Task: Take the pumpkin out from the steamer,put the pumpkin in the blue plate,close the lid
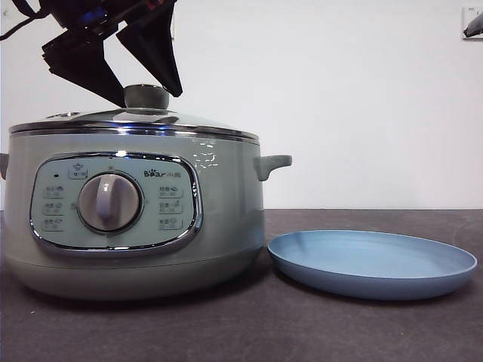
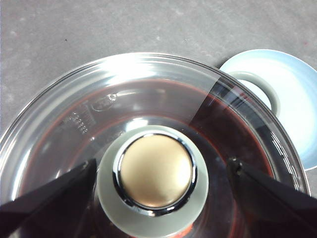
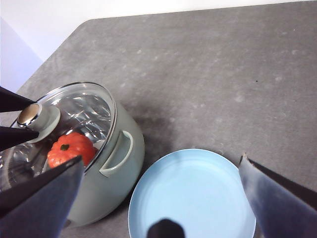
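The steamer (image 1: 136, 219) stands at the left with the lid (image 1: 132, 119) on it. My left gripper (image 1: 149, 96) is open, one jaw on each side of the lid's green knob (image 2: 156, 171) at knob height, not closed on it. The pumpkin (image 3: 71, 148) lies inside the steamer and shows through the glass of the lid (image 3: 84, 111); it is hidden in the front view. The blue plate (image 1: 373, 262) lies empty to the right of the steamer. My right gripper (image 3: 161, 159) is open and empty, high above the plate (image 3: 193, 198) and steamer (image 3: 106, 183).
The dark grey table (image 3: 223, 74) stretches away beyond the steamer and plate. The steamer's side handle (image 1: 273, 164) sticks out toward the plate. A white wall stands behind. The right arm shows only as a tip (image 1: 474, 26) at the top right corner.
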{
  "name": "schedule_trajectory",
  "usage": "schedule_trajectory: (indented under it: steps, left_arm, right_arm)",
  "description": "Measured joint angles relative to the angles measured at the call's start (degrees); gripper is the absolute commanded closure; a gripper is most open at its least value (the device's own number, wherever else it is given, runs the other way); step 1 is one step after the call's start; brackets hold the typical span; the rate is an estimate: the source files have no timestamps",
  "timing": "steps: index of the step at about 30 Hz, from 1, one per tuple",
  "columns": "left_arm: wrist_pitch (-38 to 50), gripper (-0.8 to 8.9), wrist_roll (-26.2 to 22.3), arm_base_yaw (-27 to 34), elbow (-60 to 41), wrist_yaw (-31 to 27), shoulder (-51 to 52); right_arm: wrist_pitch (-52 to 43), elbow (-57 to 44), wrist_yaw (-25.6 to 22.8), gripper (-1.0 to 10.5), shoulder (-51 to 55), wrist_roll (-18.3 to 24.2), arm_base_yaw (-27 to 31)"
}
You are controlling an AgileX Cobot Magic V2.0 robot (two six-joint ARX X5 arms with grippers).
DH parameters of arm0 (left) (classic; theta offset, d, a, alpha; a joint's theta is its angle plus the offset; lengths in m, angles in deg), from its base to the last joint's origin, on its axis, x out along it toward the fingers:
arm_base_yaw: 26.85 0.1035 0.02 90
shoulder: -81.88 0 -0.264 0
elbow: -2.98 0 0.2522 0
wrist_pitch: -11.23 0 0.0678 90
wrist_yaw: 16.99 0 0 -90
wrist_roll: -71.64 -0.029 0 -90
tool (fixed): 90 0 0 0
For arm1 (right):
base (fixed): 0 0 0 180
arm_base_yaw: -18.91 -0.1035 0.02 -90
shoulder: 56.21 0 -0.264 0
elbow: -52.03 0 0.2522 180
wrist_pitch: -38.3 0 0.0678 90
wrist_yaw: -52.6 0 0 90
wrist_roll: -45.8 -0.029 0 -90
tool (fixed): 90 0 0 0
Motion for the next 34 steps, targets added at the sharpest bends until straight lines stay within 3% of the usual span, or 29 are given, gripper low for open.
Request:
schedule_trajectory:
  steps: [10, 15, 29, 34]
  left_arm:
    - [0.00, 6.13, -0.26, 0.00, 0.00, -0.44, -0.31]
    - [0.09, 8.33, -0.39, 0.00, 0.00, -0.63, -0.31]
    - [1.66, 8.22, -0.39, 0.00, -0.26, -0.79, 0.61]
    - [2.01, 8.22, -0.39, -0.04, -0.35, -4.81, 6.54]
  right_arm:
    - [0.15, 0.00, 0.00, 3.5, 0.00, 0.00, 0.00]
    - [0.70, 0.00, 0.00, 3.5, -0.02, 0.00, 0.00]
    - [0.74, 0.00, 1.42, 3.5, -0.04, -2.12, -0.31]
    - [-1.29, 0.00, 1.57, 3.5, -0.44, -2.56, -3.37]
